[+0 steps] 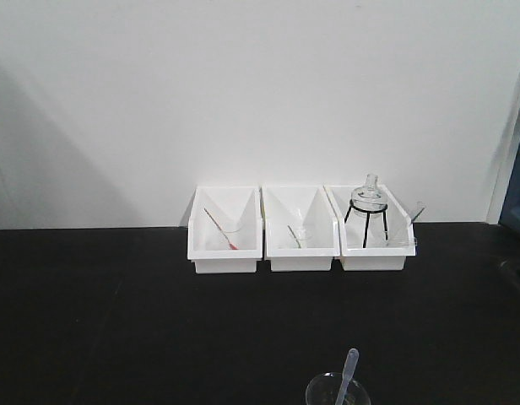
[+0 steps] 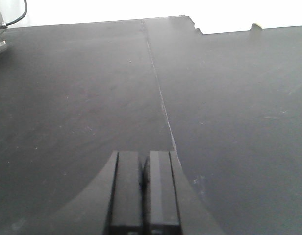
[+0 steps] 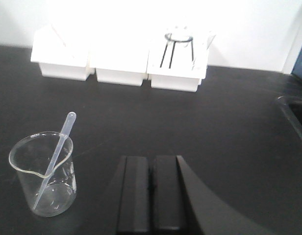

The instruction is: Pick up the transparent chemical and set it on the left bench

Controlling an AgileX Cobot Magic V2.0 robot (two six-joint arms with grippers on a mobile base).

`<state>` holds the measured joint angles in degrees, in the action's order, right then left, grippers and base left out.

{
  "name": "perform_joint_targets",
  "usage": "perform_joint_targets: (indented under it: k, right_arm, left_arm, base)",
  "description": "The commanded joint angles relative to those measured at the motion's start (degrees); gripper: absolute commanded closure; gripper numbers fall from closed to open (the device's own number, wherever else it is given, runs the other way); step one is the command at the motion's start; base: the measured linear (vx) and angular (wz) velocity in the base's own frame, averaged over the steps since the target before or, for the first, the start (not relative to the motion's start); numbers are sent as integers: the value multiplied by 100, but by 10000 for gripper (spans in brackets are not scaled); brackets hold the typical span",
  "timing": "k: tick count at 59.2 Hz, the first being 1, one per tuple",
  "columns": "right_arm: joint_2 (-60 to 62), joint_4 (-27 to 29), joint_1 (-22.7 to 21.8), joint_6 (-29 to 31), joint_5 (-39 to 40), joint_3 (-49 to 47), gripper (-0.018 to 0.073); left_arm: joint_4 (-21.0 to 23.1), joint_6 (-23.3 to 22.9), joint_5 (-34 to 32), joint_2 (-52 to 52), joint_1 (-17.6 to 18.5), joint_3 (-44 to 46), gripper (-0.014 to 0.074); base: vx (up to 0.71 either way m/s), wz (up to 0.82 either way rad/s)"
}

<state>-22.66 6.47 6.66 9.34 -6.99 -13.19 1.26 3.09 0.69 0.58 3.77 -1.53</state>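
The transparent chemical (image 3: 44,176) is a small clear glass beaker with a translucent dropper pipette leaning out of it. It stands upright to the right of the middle on a matte black worktop below a white wall. In the front view its rim and pipette (image 1: 338,388) show at the bottom edge. My right gripper (image 3: 151,159) is shut and empty, to the right of the beaker and apart from it. Over bare black worktop (image 2: 92,98) my left gripper (image 2: 143,154) is shut with nothing in it.
Three white bins (image 1: 298,229) stand in a row against the wall; the right one holds a clear round flask on a black tripod (image 1: 367,207). A sink edge (image 3: 294,115) lies at the right. A seam (image 2: 158,88) runs along the worktop.
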Motion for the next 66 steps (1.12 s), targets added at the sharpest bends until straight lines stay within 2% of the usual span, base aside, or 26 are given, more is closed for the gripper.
perform_joint_targets:
  k: [1, 13, 16, 66]
  right_arm:
    - [640, -293, -31, -463, 895, 579, 567]
    - [2193, -487, -31, -934, 841, 1533, 567]
    - [2423, -492, -31, -934, 524, 1534, 567]
    - [2396, -534, -29, -934, 443, 1535, 567]
  left_arm:
    - [4, -45, -449, 110, 10, -93, 600]
    - [4, -45, -449, 110, 10, -93, 600]
    - [4, -45, -449, 110, 10, -93, 600]
    - [4, -45, -449, 110, 10, -93, 600]
  base:
    - [0, 0]
    - [0, 0]
    - [0, 0]
    - [0, 0]
